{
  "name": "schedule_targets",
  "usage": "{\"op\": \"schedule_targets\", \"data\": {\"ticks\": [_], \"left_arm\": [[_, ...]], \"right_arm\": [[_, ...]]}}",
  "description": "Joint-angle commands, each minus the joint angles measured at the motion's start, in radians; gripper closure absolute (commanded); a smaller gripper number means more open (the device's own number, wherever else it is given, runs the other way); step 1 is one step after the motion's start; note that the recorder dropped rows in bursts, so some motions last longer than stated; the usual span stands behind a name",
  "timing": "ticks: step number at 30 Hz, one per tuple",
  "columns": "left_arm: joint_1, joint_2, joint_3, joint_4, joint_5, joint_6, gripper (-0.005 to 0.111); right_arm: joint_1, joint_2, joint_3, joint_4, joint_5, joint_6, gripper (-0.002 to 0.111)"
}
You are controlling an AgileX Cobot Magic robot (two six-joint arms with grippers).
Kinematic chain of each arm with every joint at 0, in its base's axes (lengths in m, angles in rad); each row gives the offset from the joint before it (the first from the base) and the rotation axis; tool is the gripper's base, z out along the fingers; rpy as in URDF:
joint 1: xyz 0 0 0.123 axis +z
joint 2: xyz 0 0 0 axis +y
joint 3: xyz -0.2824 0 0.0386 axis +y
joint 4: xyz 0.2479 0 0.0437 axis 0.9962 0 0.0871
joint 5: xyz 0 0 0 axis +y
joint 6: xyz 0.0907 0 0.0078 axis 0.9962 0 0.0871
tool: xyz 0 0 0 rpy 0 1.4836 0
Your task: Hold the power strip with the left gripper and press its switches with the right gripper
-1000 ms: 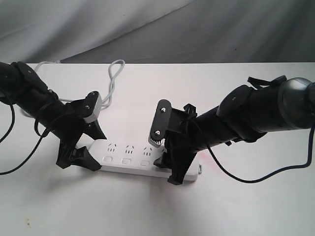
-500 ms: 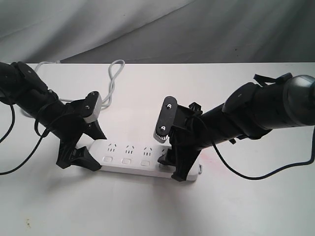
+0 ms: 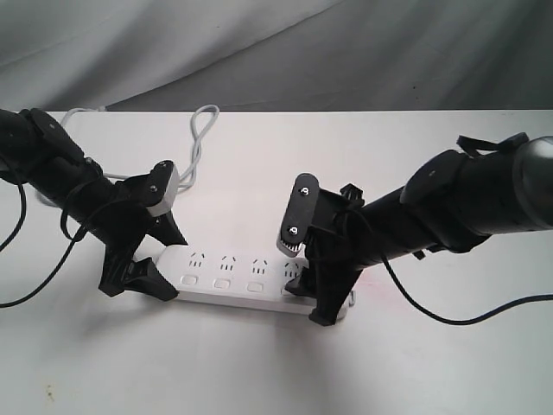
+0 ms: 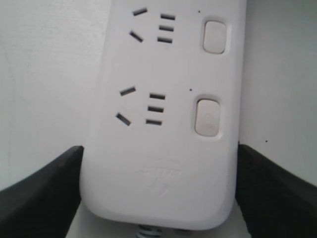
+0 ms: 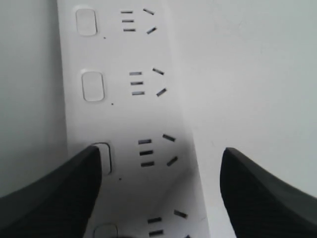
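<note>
The white power strip [image 3: 226, 278] lies flat on the white table, its grey cord [image 3: 197, 138] looping away to the back. My left gripper [image 3: 167, 263] is shut on the strip's left end; in the left wrist view both black fingers [image 4: 42, 191] press its sides [image 4: 158, 148], with two switches [image 4: 207, 116] beyond them. My right gripper [image 3: 313, 303] is open, low over the strip's right part. In the right wrist view one finger [image 5: 54, 193] covers part of a switch [image 5: 103, 156], the other finger [image 5: 267, 193] hangs past the strip's far edge. Contact with the switch cannot be told.
A grey cloth backdrop [image 3: 346, 52] hangs behind the table. The right arm's thick dark body [image 3: 467, 203] reaches in from the right, the left arm [image 3: 60, 173] from the left. Black cables [image 3: 449, 316] trail from both arms over the table [image 3: 259, 372].
My right gripper has slid rightward along the strip toward its right end and sits a bit lower. The left gripper and the strip have stayed put.
</note>
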Motion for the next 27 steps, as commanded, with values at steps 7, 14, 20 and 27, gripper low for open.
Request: {"op": "schedule_targets", "data": {"ticks": [7, 14, 20, 27], "left_arm": [[-0.004, 0.006, 0.001, 0.010, 0.015, -0.004, 0.043], [-0.004, 0.006, 0.001, 0.010, 0.015, -0.004, 0.043], [-0.004, 0.006, 0.001, 0.010, 0.015, -0.004, 0.043], [-0.004, 0.006, 0.001, 0.010, 0.015, -0.002, 0.043]], "right_arm": [[-0.014, -0.165, 0.059, -0.042, -0.043, -0.010, 0.045], [-0.014, -0.160, 0.101, -0.038, -0.097, -0.010, 0.045], [-0.014, -0.112, 0.101, -0.026, -0.090, -0.010, 0.045], [-0.014, -0.083, 0.101, -0.016, -0.097, -0.010, 0.045]]}}
